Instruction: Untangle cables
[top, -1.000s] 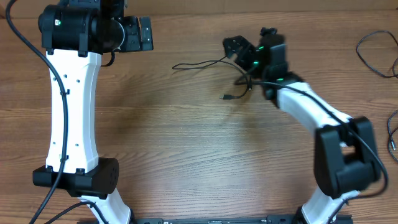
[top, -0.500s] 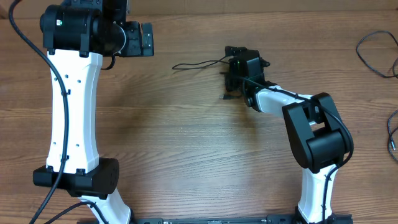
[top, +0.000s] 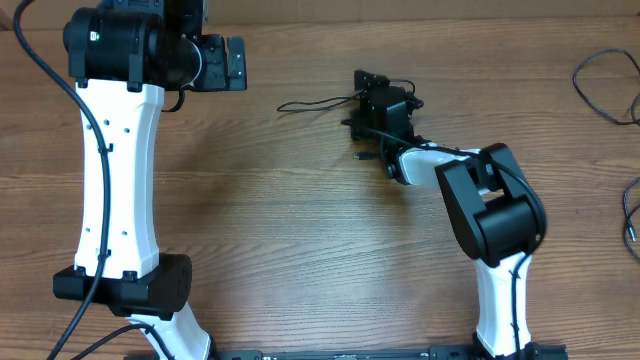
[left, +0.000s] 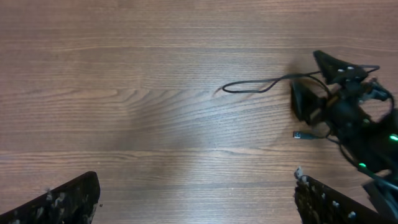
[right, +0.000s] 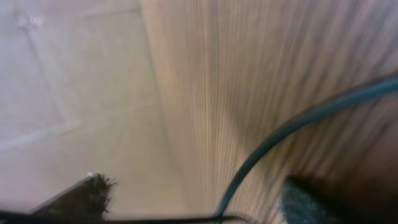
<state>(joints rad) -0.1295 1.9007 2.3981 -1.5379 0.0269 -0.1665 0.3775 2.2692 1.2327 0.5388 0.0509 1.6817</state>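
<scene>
A thin black cable (top: 318, 102) lies on the wooden table, running from a folded loop at the left toward my right gripper (top: 360, 100), with a small plug (top: 359, 156) just below it. The left wrist view shows the same cable (left: 252, 86), its plug (left: 299, 134) and the right gripper (left: 314, 84) down at the cable. In the blurred right wrist view the cable (right: 280, 134) passes between the fingers (right: 81, 196), which stand apart around it; the right gripper (right: 196, 199) is open. My left gripper (left: 196, 202) hovers wide open over bare wood, left of the cable.
More thin black cables lie at the table's right edge, one loop (top: 600, 85) at the top right and another strand (top: 630, 210) lower down. The left arm's white link (top: 115, 170) stretches along the left side.
The right gripper has come down and slightly left onto the cable, its arm folding in behind it, and its jaws have narrowed a little. The left arm has not moved.
</scene>
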